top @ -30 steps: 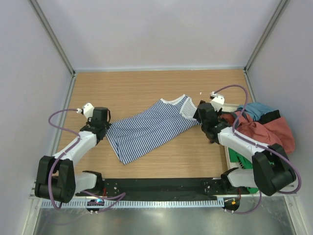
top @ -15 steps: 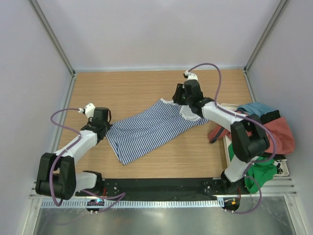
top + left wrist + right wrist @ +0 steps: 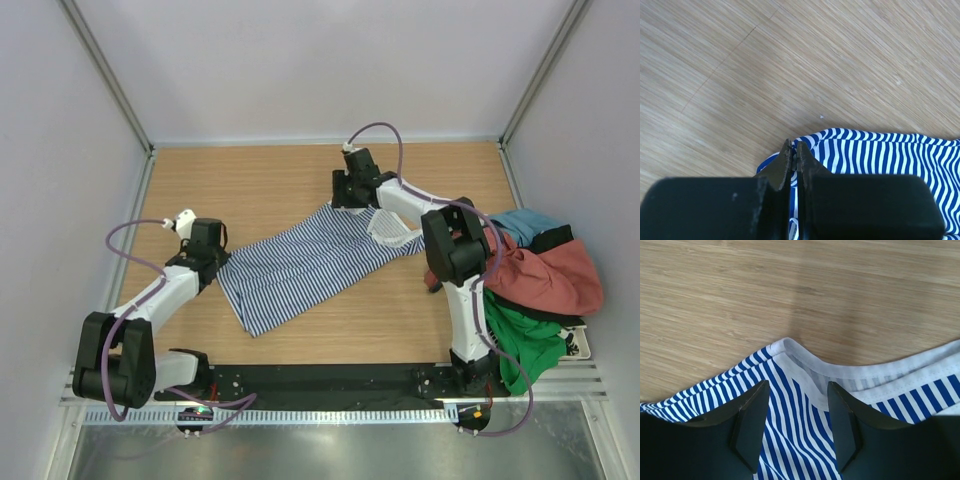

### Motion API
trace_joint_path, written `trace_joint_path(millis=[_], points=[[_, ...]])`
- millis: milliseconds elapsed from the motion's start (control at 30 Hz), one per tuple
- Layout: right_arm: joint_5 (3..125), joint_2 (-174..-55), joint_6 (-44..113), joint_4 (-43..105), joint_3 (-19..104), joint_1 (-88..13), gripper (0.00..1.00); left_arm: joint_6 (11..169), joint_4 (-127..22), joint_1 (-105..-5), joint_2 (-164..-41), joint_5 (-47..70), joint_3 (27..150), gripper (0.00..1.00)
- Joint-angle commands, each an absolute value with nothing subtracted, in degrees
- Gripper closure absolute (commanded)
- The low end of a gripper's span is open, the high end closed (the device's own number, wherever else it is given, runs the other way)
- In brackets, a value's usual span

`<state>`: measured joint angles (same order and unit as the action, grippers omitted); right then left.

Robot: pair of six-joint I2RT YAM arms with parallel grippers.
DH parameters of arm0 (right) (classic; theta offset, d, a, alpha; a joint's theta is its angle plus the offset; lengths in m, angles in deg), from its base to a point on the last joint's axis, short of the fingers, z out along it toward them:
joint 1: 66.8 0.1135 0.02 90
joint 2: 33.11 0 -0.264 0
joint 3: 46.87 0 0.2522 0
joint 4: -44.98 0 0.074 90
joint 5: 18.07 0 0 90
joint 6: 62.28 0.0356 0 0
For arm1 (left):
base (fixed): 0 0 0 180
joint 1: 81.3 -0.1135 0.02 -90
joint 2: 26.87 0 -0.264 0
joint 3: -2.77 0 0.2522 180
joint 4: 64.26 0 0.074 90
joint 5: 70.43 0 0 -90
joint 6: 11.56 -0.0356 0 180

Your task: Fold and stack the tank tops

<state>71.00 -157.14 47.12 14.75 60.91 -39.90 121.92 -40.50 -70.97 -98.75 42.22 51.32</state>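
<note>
Lying across the middle of the bench [image 3: 250, 180], the striped tank top [image 3: 310, 262] runs from 8 o'clock up toward 1 o'clock. At its 9 o'clock hem corner the left gripper [image 3: 792, 150] has its jaws pinched together on the cloth. The right gripper [image 3: 797, 390] stands over the white-trimmed strap at 12 o'clock, jaws apart. The rust-red tank top [image 3: 550, 280] lies heaped at 3 o'clock.

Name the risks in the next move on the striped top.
1. The left gripper pinches only the hem corner of the striped tank top; a pull may slip it free.
2. The right gripper is open over the white-trimmed strap; closing might catch one layer only.
3. The top lies slanted and creased, so a fold could come out skewed.
</note>
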Motion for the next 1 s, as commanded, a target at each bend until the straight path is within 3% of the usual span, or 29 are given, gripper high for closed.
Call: trace_joint_path(millis=[0, 300, 667, 700, 767, 833, 967], points=[[71.7, -158.6, 45.0, 10.7, 67.0, -38.9, 0.44, 121.2, -43.1, -71.2, -97.4, 41.8, 51.9, 1.00], [78.2, -164.4, 44.0, 7.1, 74.3, -36.8, 0.44, 121.0, -43.3, -71.2, -97.4, 40.7, 52.0, 1.00], [78.3, -169.5, 42.8, 4.9, 80.0, -36.3, 0.52, 120.8, -43.3, -71.1, -97.1, 40.5, 51.9, 1.00], [78.0, -170.0, 42.7, 4.7, 80.5, -36.4, 0.55, 120.9, -43.3, -71.1, -97.1, 40.5, 51.9, 1.00], [76.9, -170.1, 42.6, 4.8, 81.0, -36.4, 0.72, 120.7, -43.4, -71.0, -97.3, 40.5, 52.0, 1.00], [76.9, -169.7, 42.6, 4.0, 81.8, -36.4, 0.98, 120.8, -43.5, -71.0, -97.2, 40.4, 51.9, 1.00], [77.1, -165.6, 42.8, 4.9, 80.4, -36.4, 0.99, 121.2, -43.5, -71.0, -97.2, 40.1, 51.9, 1.00]])
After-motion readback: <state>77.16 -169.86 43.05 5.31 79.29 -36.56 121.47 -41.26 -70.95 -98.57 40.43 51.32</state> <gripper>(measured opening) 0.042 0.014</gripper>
